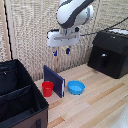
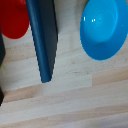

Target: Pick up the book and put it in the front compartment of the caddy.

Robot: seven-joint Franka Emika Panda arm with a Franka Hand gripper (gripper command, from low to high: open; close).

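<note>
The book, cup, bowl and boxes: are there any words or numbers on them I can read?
None can be read.
Book: plain dark cover, no letters showing.
Cup and bowl: plain.
Caddy and black machine: no label clear enough to read; the pictures are blurry.

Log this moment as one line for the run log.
phase: pre-grasp | gripper: above book, jaws open, empty | book: upright on table between red cup and blue bowl | caddy: no book inside
</note>
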